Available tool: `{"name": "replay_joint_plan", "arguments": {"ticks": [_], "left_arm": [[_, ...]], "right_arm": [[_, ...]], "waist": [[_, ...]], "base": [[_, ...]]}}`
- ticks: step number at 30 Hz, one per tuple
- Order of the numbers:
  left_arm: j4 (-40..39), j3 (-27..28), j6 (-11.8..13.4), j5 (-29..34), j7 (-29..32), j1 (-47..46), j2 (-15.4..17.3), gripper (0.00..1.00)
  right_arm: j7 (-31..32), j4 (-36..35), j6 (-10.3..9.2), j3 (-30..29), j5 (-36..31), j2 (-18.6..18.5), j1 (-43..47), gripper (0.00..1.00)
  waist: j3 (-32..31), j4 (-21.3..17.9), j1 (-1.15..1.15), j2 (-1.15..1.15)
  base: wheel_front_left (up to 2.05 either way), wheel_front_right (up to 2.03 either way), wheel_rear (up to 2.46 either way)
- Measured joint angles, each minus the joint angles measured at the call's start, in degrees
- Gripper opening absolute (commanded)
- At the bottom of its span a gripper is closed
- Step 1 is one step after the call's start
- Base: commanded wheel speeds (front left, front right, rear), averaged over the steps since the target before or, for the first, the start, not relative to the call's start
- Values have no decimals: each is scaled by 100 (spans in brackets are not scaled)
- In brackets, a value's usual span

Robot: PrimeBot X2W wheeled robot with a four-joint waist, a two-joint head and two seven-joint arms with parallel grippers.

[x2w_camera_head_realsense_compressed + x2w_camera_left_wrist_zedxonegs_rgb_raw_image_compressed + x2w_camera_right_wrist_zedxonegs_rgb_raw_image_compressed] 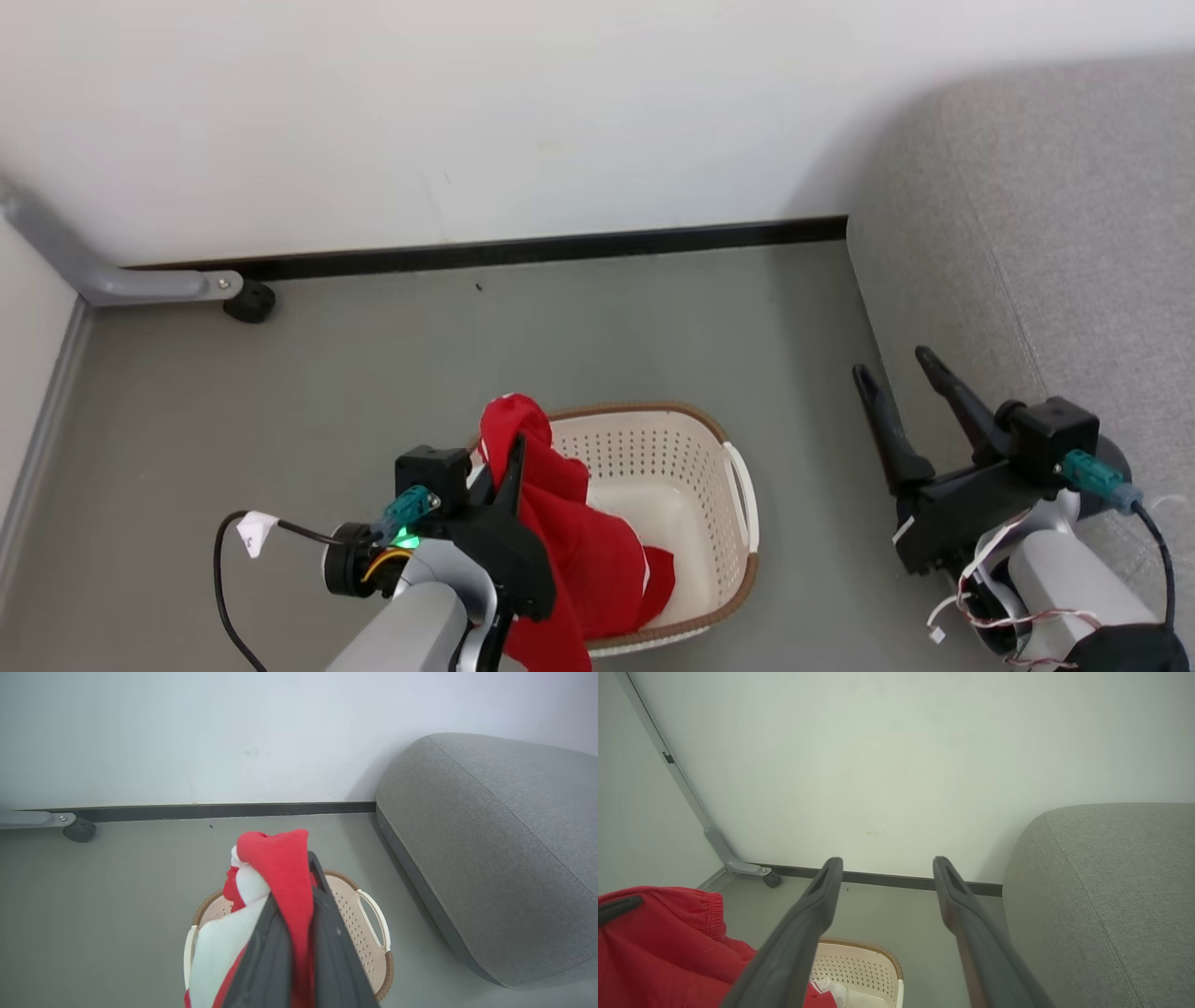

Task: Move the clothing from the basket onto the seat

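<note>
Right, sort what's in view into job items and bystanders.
Job: clothing, red, pinched in the shut left gripper; basket beneath it; seat, grey, on the right; right gripper, open and empty.
Bystanders: grey metal leg; its black caster; black skirting strip.

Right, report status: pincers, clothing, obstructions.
Left pincer shut on red-and-white fabric clothing, hanging into cream perforated plastic basket. Right pincer open, empty. No obstruction seen toward grey fabric sofa seat.
</note>
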Motion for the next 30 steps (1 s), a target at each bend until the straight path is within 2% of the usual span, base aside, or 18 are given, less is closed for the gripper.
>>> {"name": "replay_joint_plan", "arguments": {"ticks": [7,17,30], "left_arm": [[-632,291,10,269,-1,151,191,0],[-1723,684,53,681,-4,156,278,0],[-2888,735,-7,1277,-5,-5,414,0]], "right_arm": [[1,-44,0,-12,-5,104,235,100],[1,-56,0,-90,-29,105,350,100],[1,-78,0,-91,-69,154,415,100]], "waist": [[-321,91,0,0],[-422,133,1,1],[-438,176,1,1]], "base": [[0,0,0],[0,0,0],[0,0,0]]}}
